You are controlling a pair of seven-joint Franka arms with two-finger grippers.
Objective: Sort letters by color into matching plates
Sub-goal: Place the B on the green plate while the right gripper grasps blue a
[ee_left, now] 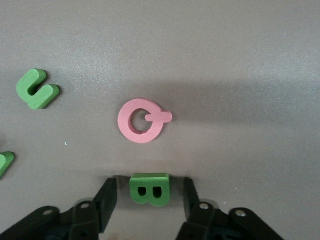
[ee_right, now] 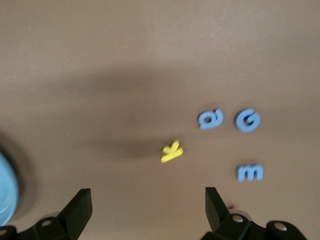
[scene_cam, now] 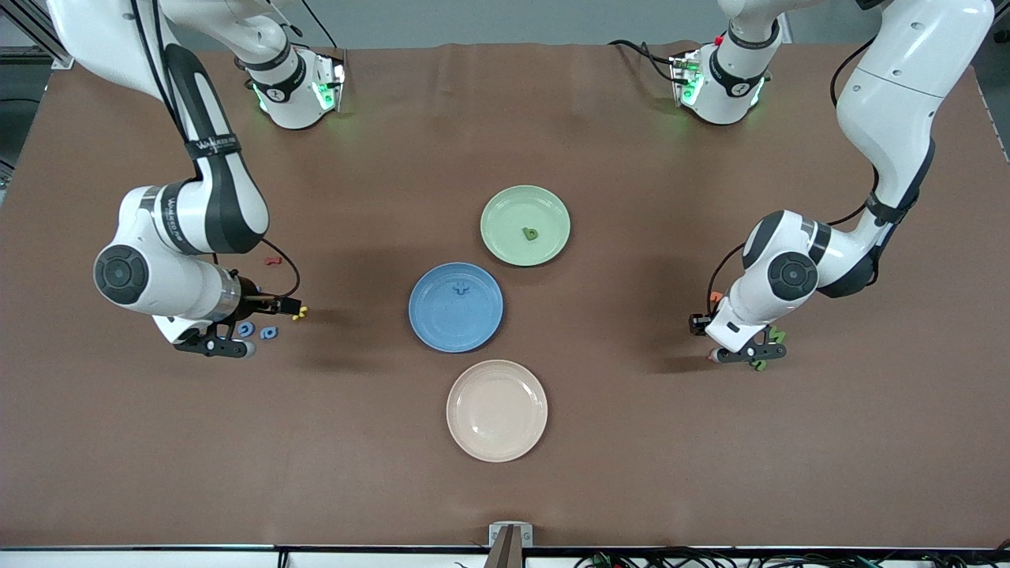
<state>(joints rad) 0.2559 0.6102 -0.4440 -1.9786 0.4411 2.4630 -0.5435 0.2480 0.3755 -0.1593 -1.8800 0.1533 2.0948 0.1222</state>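
The pale green plate (scene_cam: pixel 505 213) holds one green letter (scene_cam: pixel 530 233). The blue plate (scene_cam: pixel 454 323) holds a blue letter. My left gripper (scene_cam: pixel 753 353) is low over the table at the left arm's end. It (ee_left: pixel 150 184) is open, with a finger on each side of a green B (ee_left: pixel 149 191) and a gap on both sides. A green U shape (ee_left: pixel 37 89) and another green piece (ee_left: pixel 5 162) lie near it. My right gripper (scene_cam: pixel 217 345) is open and empty (ee_right: pixel 147 197), beside three blue letters (ee_right: pixel 210 119) (ee_right: pixel 247 120) (ee_right: pixel 249 172).
A cream plate (scene_cam: pixel 496 409) lies nearer the front camera than the blue plate. A pink Q (ee_left: pixel 141 120) lies close to the green B. A yellow letter (ee_right: pixel 172 151) lies by the blue letters, with a dark red one (scene_cam: pixel 272 261) farther back. An orange letter (scene_cam: pixel 716 297) sits by the left gripper.
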